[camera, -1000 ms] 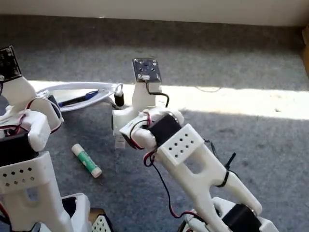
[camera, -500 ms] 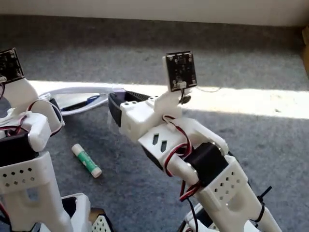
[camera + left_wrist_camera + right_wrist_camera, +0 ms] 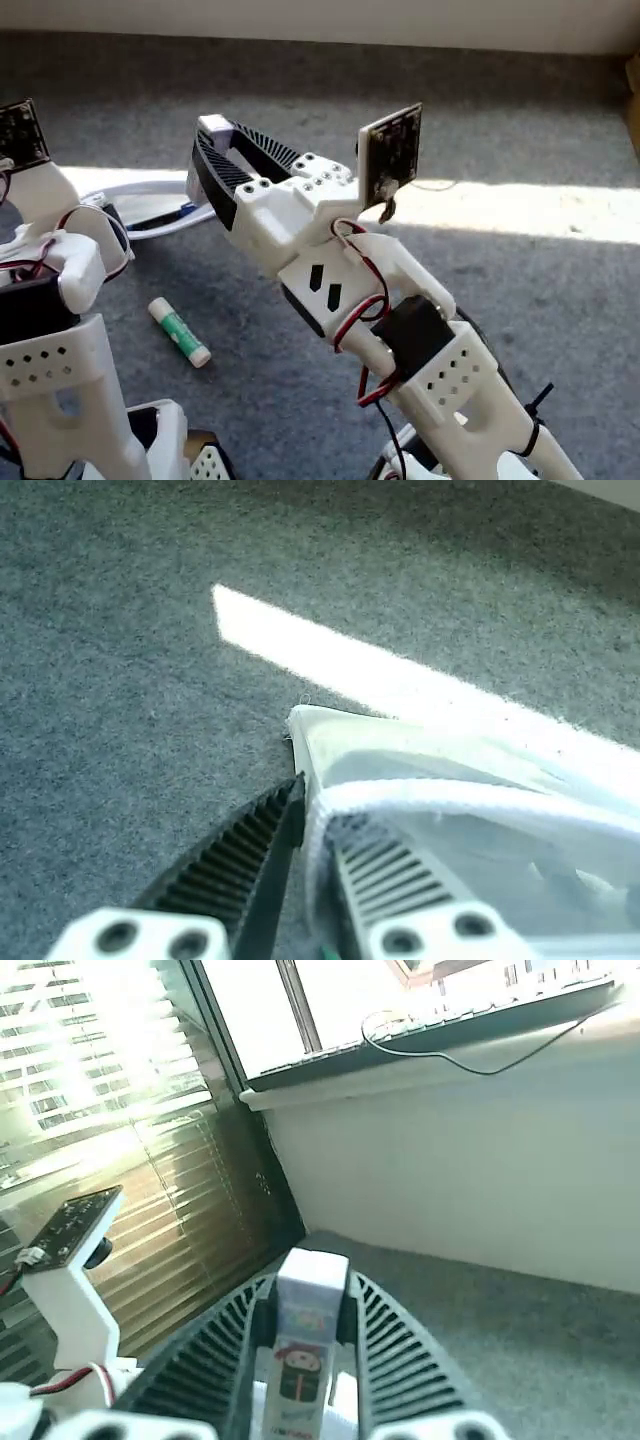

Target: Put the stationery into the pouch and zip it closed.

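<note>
The clear pouch (image 3: 150, 195) lies on the grey carpet at the left with a blue pen (image 3: 183, 209) inside. My left gripper (image 3: 312, 825) is shut on the pouch's white rim (image 3: 420, 795) at its near-left end. My right gripper (image 3: 212, 140) is raised in the air above the pouch's right end, shut on a small white eraser-like block (image 3: 303, 1335) with a printed sleeve. The block's top end (image 3: 208, 125) shows between the black ribbed fingers. A green and white glue stick (image 3: 180, 332) lies on the carpet in front of the pouch.
A bright sunlit strip (image 3: 500, 208) crosses the carpet behind the arms. The white wall base (image 3: 320, 20) runs along the far edge. The left arm's body (image 3: 50, 330) stands close to the glue stick, and its camera board (image 3: 75, 1225) shows in the right wrist view.
My right arm has risen from the carpet beside the pouch and tilted up, carrying the white block to a point above the pouch. The left arm and glue stick stayed put.
</note>
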Robot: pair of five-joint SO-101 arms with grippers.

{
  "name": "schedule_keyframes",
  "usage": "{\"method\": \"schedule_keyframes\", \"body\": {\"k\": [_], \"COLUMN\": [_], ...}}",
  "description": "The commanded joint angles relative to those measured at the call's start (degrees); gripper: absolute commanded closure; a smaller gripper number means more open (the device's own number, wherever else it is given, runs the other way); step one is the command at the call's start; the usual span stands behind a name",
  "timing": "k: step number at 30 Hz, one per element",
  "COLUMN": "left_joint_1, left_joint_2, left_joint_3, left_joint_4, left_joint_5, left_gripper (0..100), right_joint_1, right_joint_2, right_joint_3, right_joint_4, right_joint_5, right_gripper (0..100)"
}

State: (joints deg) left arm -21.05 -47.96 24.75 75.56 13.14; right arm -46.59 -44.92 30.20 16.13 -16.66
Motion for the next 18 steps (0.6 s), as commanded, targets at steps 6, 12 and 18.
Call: {"method": "schedule_keyframes", "body": {"k": [6, 12, 18], "left_joint_1": [0.92, 0.92, 0.92], "left_joint_2": [-1.98, -1.98, -1.98], "left_joint_3": [-2.95, -2.95, -2.95], "left_joint_4": [0.09, 0.09, 0.09], "left_joint_5": [-0.35, -0.35, -0.35], "left_gripper": [99, 99, 99], "right_joint_1": [-5.85, -6.64, -6.64], "right_joint_2": [-1.71, -1.63, -1.54], "right_joint_3": [23.96, 30.99, 31.16], "right_joint_4": [-43.03, -50.86, -50.95], "right_joint_5": [10.99, 12.31, 12.31], "right_gripper": [99.3, 99.4, 99.4]}}
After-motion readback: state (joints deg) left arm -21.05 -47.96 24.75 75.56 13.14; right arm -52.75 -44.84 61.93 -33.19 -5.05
